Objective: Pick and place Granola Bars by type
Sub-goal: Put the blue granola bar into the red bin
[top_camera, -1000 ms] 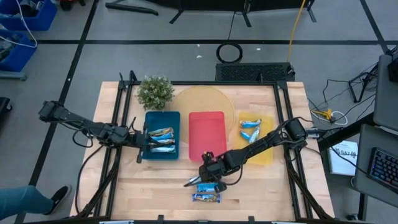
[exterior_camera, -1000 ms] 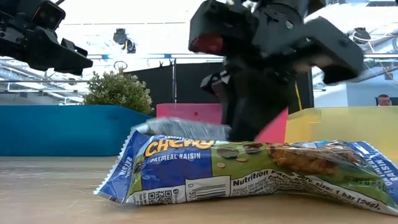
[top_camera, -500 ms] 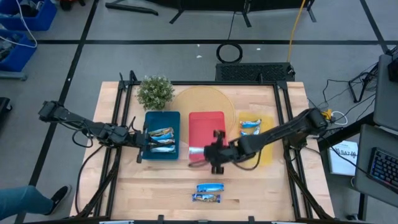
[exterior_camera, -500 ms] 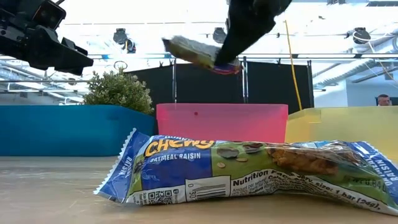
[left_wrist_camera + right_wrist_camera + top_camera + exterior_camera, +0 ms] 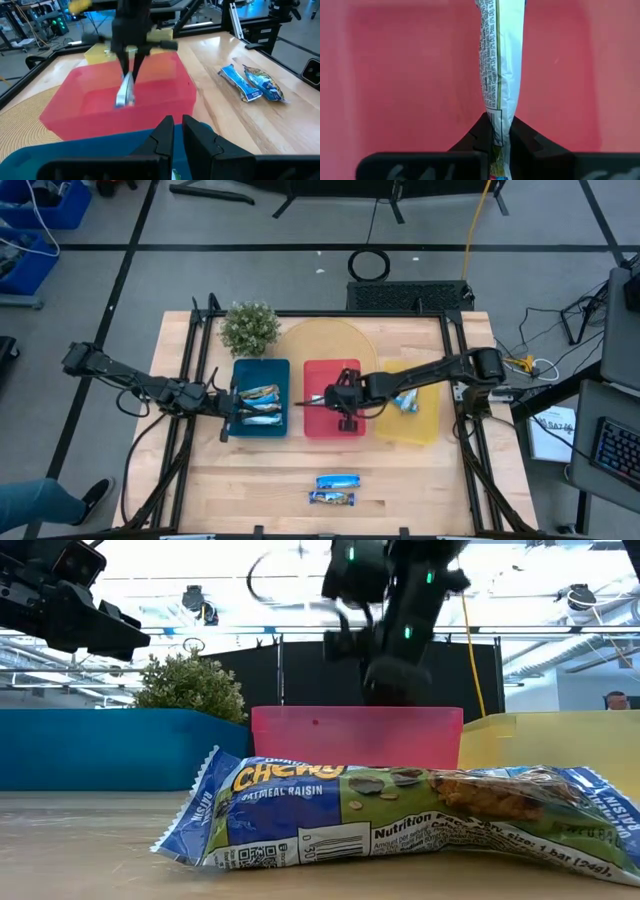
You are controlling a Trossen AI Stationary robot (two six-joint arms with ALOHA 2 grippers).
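Note:
My right gripper reaches over the red tray, shut on a silvery granola bar. The left wrist view shows this bar too. My left gripper waits, part open, at the blue tray's left edge. Several bars lie flat in the blue tray. A blue-and-white bar lies in the yellow tray, partly under my right arm. Two more blue bars lie flat on the table near its near edge; the closest one fills the low view. My right gripper pinches the silvery bar between its two fingers at one end of the wrapper. The fingers point down from above. The bar hangs below them, edge-on, lifted clear of the table, its lower end inside the red tray.
A potted plant stands at the table's far left, behind the blue tray. A round woven mat lies under the far ends of the red and yellow trays. Bare wood shows between the trays and the near edge.
My right gripper, shut on the silvery bar, has lifted it off the table beside the two blue bars and carried it toward the far edge. It now stands over the red tray, tipped downward. The bar has gone from lying flat to hanging inside the tray.

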